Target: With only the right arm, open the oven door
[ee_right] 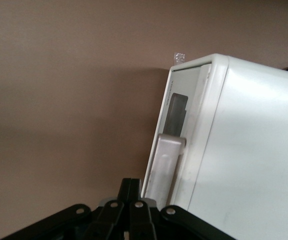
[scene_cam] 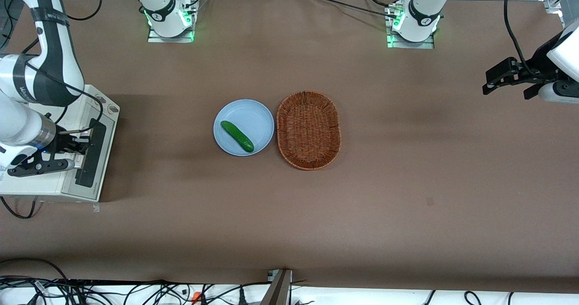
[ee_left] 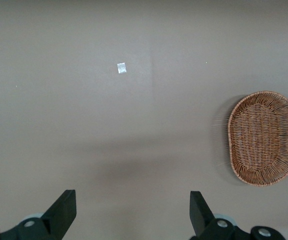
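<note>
We have our end effector (scene_cam: 68,153) at the oven door (scene_cam: 92,153) handle, at the working arm's end of the counter (scene_cam: 407,183), fingers seemingly pressed together, the door looking barely cracked, most pulling left.

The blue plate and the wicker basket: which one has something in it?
The round blue plate: a green cucumber lies on it. The basket beside it holds nothing. The gripper is at the oven door.
</note>
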